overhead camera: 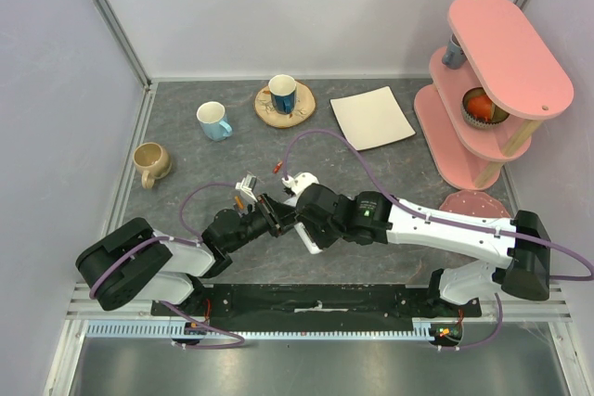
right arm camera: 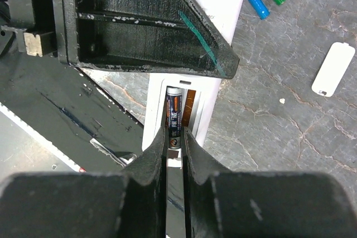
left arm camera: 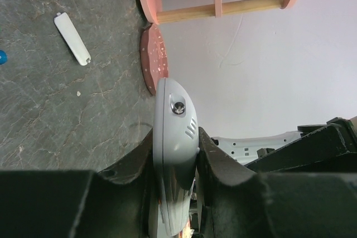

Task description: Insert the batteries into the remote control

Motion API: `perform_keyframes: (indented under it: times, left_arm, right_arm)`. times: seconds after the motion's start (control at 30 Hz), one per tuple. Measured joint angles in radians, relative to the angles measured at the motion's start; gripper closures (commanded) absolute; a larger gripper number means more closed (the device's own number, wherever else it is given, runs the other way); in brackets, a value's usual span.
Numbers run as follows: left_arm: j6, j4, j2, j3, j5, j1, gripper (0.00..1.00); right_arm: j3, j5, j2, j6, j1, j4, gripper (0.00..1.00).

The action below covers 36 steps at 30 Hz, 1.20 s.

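Top view: a slim white plastic remote control (overhead camera: 301, 180) is held over the middle of the grey marbled table (overhead camera: 186, 150). Left wrist view: the left gripper (left arm camera: 175, 157) is clamped on the remote control's two faces, holding it roughly flat. Right wrist view: the right gripper (right arm camera: 175, 143) is almost shut over a thin orange-labelled battery (right arm camera: 174, 112) lying in the remote's open bay. The battery should probably be pressed in straight, parallel to the slot, before the fingers move away.
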Motion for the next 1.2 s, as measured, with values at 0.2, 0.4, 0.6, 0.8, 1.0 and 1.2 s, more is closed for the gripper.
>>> perform_keyframes:
  times: [0.2, 0.4, 0.6, 0.8, 1.0, 1.2]
  left_arm:
    - [0.001, -0.001, 0.0, 0.003, -0.009, -0.003, 0.98]
    - [0.01, -0.006, -0.001, 0.004, -0.012, -0.003, 0.98]
    - [0.016, -0.011, -0.016, 0.004, -0.017, -0.005, 0.98]
    - [0.019, -0.008, -0.032, 0.004, -0.019, -0.007, 0.98]
    - [0.02, 0.011, -0.038, 0.004, -0.027, -0.009, 0.98]
    - [0.031, 0.006, -0.039, 0.003, -0.027, -0.009, 0.98]
  right_arm:
    - [0.0, -0.009, 0.0, 0.038, -0.011, 0.001, 0.99]
    - [-0.023, -0.061, -0.01, 0.069, -0.042, 0.028, 1.0]
    - [-0.061, -0.126, -0.048, 0.09, -0.074, 0.073, 1.0]
    - [-0.092, -0.185, -0.088, 0.116, -0.103, 0.111, 1.0]
    - [-0.125, -0.246, -0.119, 0.158, -0.134, 0.157, 1.0]
    - [-0.146, -0.275, -0.121, 0.192, -0.146, 0.186, 1.0]
